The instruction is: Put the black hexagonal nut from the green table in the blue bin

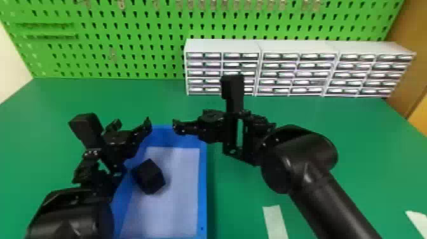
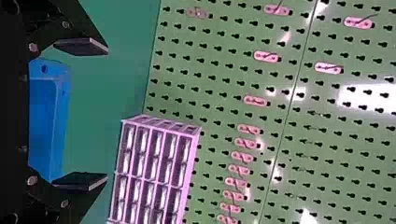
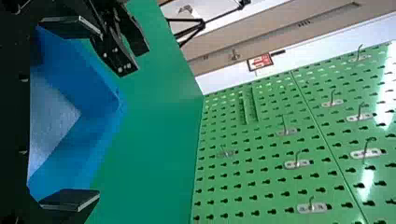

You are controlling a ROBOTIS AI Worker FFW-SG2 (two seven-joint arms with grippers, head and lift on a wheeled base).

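— Background?
— I log green pegboard (image 1: 139, 31), metal hooks (image 3: 366, 153). White drawer cabinets (image 1: 298, 46) before it, side by side, towards the right.
— Nearer?
— I note two pale strips (image 1: 275, 222), well apart, lying flat.

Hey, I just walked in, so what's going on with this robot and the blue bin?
The black hexagonal nut is in the blue bin, on its pale bottom. Neither arm is handling anything: the left gripper and right gripper are both open and empty, near the bin. The nut seems to be where the task wants it.
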